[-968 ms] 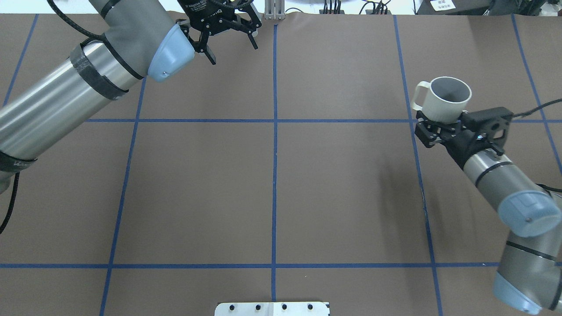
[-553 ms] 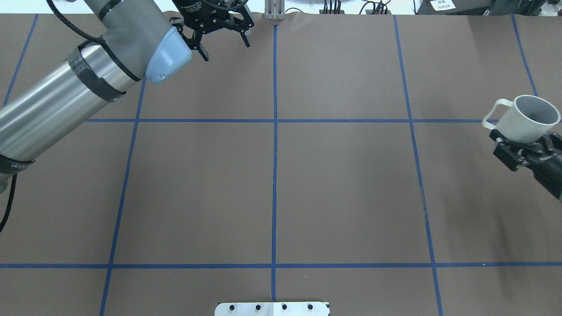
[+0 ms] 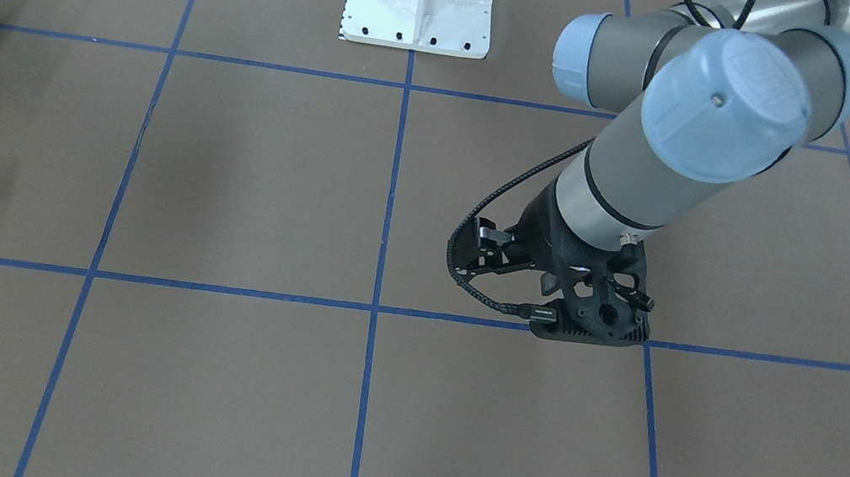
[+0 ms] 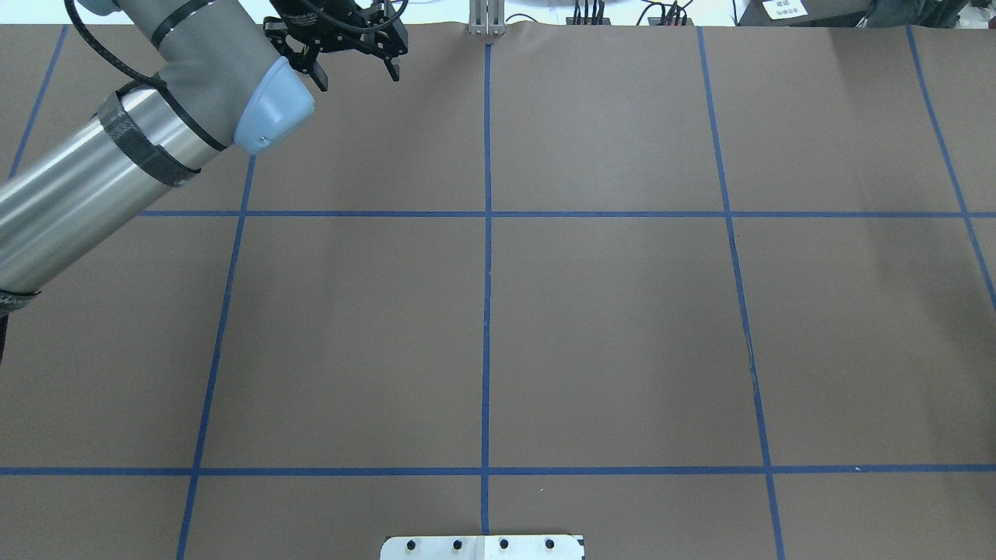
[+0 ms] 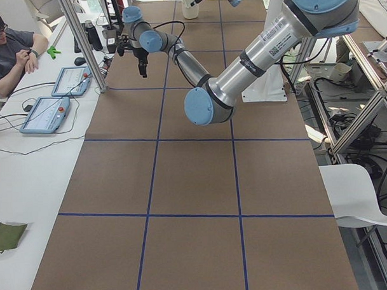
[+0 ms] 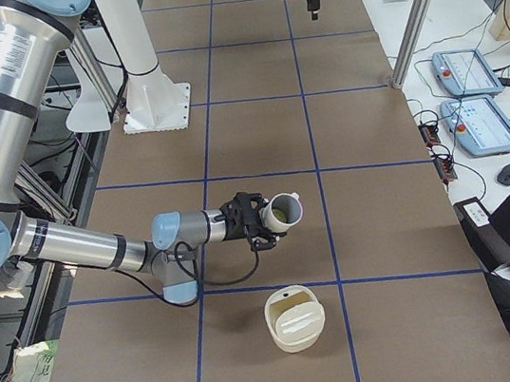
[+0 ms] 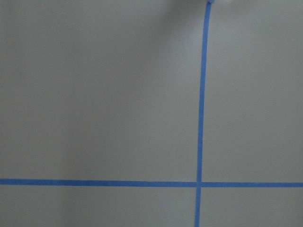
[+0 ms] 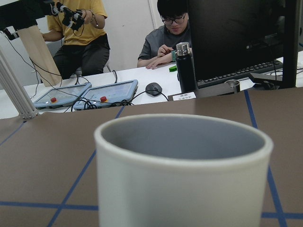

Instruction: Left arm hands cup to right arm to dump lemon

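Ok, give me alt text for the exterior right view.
The cup sits at the right arm's tool, roughly upright, the lemon showing in its mouth, beside a cream tub on the brown gridded table. The left tool hangs at the far end.

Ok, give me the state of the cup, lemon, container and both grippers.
cup: roughly upright at the right gripper, not tipped.
lemon: inside the cup.
cream container: upright on the table.
left gripper: open, empty.
right gripper: at the cup; closed on it.
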